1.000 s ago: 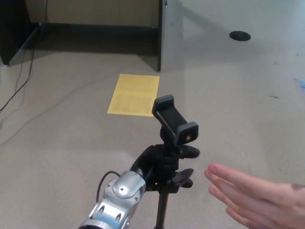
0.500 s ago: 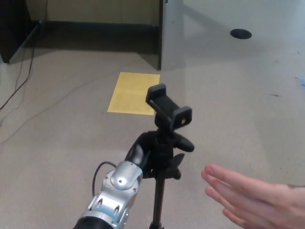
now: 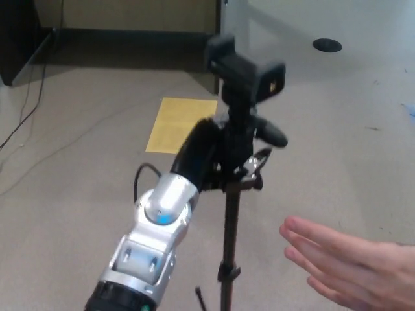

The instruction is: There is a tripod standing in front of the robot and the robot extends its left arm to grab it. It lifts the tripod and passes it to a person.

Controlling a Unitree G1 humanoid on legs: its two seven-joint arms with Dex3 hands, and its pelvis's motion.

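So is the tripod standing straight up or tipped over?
Upright. The tripod has its pole running nearly straight up and down, with the phone holder on top, held by the left robot hand.

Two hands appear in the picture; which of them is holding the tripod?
The robot's black left hand holds it, closed around the tripod just under its phone clamp. The person's hand, at the lower right, is flat and open, apart from the pole.

The tripod (image 3: 232,194) is black, as is the left hand (image 3: 206,150) (its wrist silver with a blue light). A yellow sheet (image 3: 175,123) lies on the beige floor (image 3: 84,149).
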